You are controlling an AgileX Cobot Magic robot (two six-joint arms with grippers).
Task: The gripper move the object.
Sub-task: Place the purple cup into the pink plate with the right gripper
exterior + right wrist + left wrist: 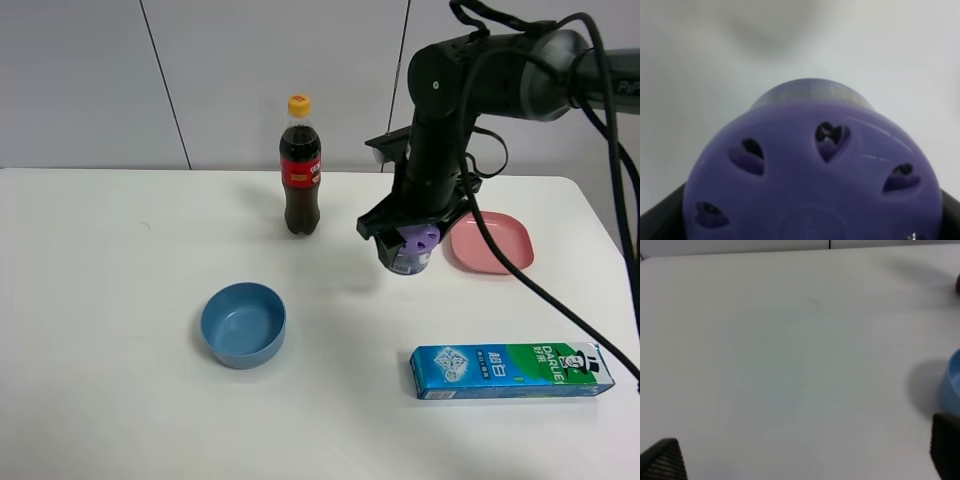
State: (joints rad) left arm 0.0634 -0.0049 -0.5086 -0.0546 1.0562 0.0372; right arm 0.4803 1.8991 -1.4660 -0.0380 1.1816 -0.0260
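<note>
The object (413,248), a small round container with a purple lid pierced by heart-shaped holes, is held in my right gripper (410,245) just left of the pink plate (490,241). It seems lifted slightly above the white table. In the right wrist view the purple lid (815,185) fills the frame, with a black finger (660,215) at each side of it. My left gripper (800,460) is open over bare table; only its two black fingertips (662,460) show at the frame's corners. The left arm is out of the exterior view.
A cola bottle (300,167) stands at the back centre. A blue bowl (243,324) sits front left; its rim shows in the left wrist view (951,385). A green and blue toothpaste box (512,370) lies at the front right.
</note>
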